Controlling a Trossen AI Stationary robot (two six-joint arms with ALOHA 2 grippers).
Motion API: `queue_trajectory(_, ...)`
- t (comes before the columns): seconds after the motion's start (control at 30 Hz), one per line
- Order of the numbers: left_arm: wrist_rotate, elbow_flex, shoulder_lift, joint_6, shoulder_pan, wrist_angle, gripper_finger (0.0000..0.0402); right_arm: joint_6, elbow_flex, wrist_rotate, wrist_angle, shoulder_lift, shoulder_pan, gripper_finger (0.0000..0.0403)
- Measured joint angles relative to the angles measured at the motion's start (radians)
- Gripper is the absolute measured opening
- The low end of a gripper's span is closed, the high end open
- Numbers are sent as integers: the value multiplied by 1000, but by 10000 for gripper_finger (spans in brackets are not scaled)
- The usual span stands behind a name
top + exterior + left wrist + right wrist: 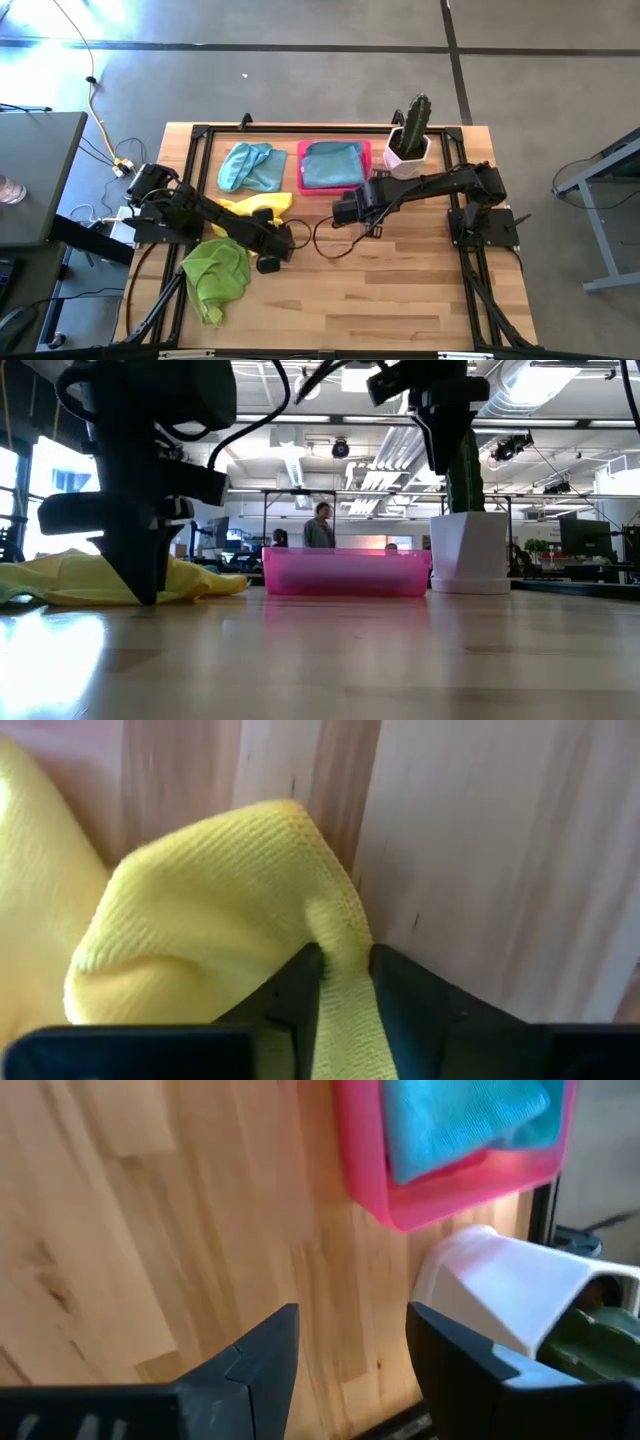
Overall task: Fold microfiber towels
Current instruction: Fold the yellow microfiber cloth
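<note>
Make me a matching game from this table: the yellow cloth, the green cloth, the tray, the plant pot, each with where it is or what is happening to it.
Things:
1. yellow towel
2. lime green towel
3. pink tray
4. white plant pot

States:
A. holds a folded blue towel
B. stands at the tray's right
C. pinched by the left gripper
D. lies crumpled near the table's front left

Pairs: 1-C, 2-D, 3-A, 4-B

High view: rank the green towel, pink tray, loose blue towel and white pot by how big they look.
1. Green towel and pink tray: look about alike, so no order between them.
2. Loose blue towel, slightly smaller.
3. White pot, smallest.
</note>
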Motion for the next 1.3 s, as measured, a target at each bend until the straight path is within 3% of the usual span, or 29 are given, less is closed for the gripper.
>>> queue_trajectory(0.23,118,-10,5,13,-1,238,6,39,0,34,9,0,75,176)
queue_trajectory(0.37,216,-14,10,13,-28,389,8,76,0,42,10,0,126,176)
queue_trajectory(0.7,290,-12,9,17,-119,721,1,77,0,113,120,0,336,176)
queue_trajectory(0.9,289,45,8,30,-148,728,1,100,0,127,392,0,428,176)
queue_trajectory(1.03,289,103,8,47,-155,727,0,128,0,189,575,11,465,176)
queue_trajectory(1.3,288,269,7,150,-155,537,0,190,0,246,663,101,513,176)
